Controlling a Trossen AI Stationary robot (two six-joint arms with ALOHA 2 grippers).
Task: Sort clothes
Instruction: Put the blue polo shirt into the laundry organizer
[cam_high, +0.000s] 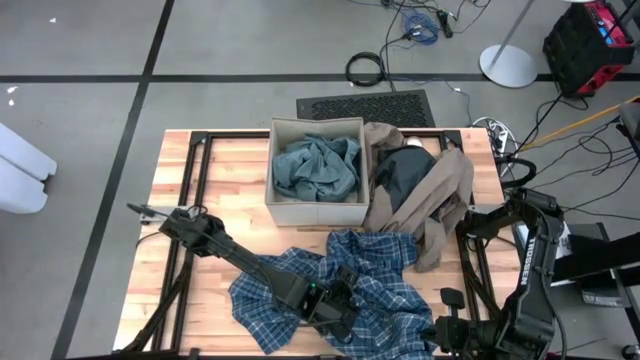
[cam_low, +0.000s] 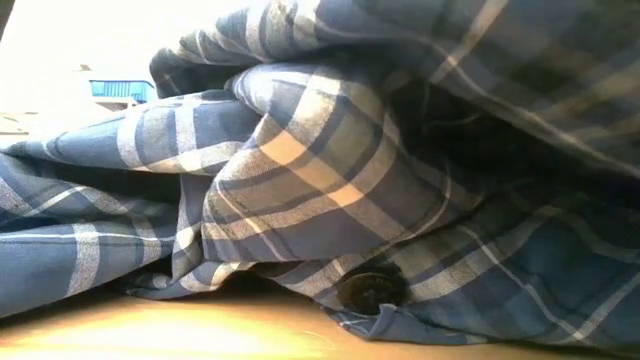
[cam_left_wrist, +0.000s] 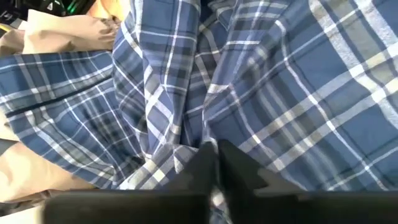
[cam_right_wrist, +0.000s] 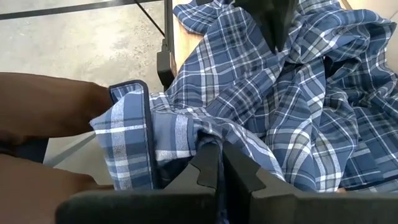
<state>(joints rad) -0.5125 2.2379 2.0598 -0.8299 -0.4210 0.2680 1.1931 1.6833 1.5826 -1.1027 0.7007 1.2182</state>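
Two dark arms are working at the wooden desk (cam_high: 200, 165), both at its near edge where the blue-white plaid shirt (cam_high: 385, 265) is lying crumpled and spread. The left gripper (cam_high: 335, 312) is reaching down into the middle of the shirt, and in the left wrist view its fingers (cam_left_wrist: 205, 165) are standing pressed together with a fold of plaid cloth pinched between them. The right gripper (cam_high: 448, 330) is sitting at the shirt's right corner by the desk's edge; in the right wrist view its fingers (cam_right_wrist: 208, 165) are closed tight on the shirt's hem. Behind the shirt a tan cardboard box (cam_high: 275, 165) is holding a teal-green piece (cam_high: 318, 167). Just right of the box a taupe-brown piece (cam_high: 450, 195) is draping down toward the shirt, with a dark black-green piece (cam_high: 400, 172) lying on top of it. From the low view, plaid folds are filling nearly everything.
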